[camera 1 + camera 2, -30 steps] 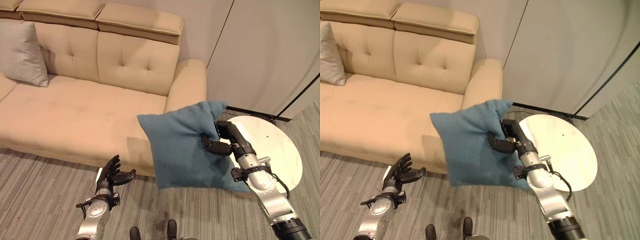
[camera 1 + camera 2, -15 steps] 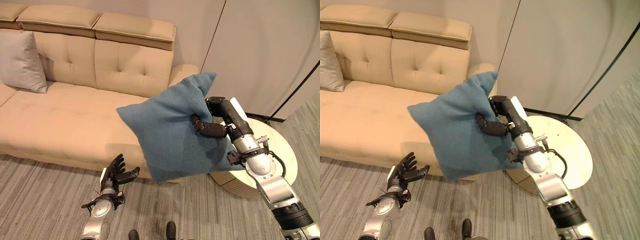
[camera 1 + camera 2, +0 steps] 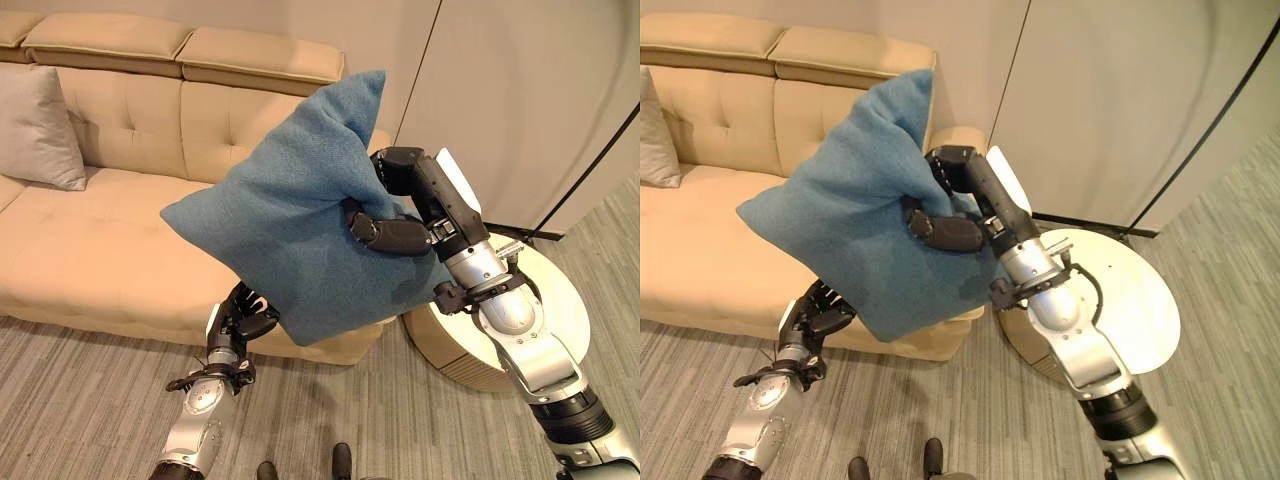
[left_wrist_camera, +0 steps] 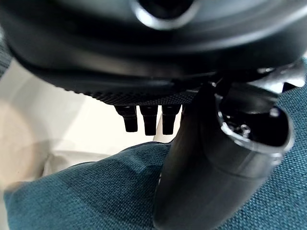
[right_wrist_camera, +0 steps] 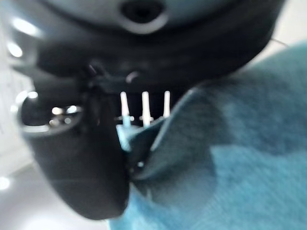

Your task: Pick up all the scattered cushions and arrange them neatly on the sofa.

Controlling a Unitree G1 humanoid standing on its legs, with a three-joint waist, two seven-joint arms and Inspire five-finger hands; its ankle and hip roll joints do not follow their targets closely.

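Cushions: a grey one (image 3: 40, 125) leans on the beige sofa (image 3: 120, 230) back, far left of both hands. Left hand (image 3: 238, 322), fingers relaxed and spread, grasps nothing just beneath the blue cushion (image 3: 290, 215). Right hand (image 3: 385, 225) is clenched on that cushion, raised above the sofa's arm. A round table (image 3: 550, 310) sits under the right arm.

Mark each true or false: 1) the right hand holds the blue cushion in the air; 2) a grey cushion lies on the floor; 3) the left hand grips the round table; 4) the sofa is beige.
1) The right hand holds the blue cushion in the air: true.
2) False: the grey cushion leans on the sofa.
3) False: the left hand is under the blue cushion's lower edge; the round table is at the right.
4) True.
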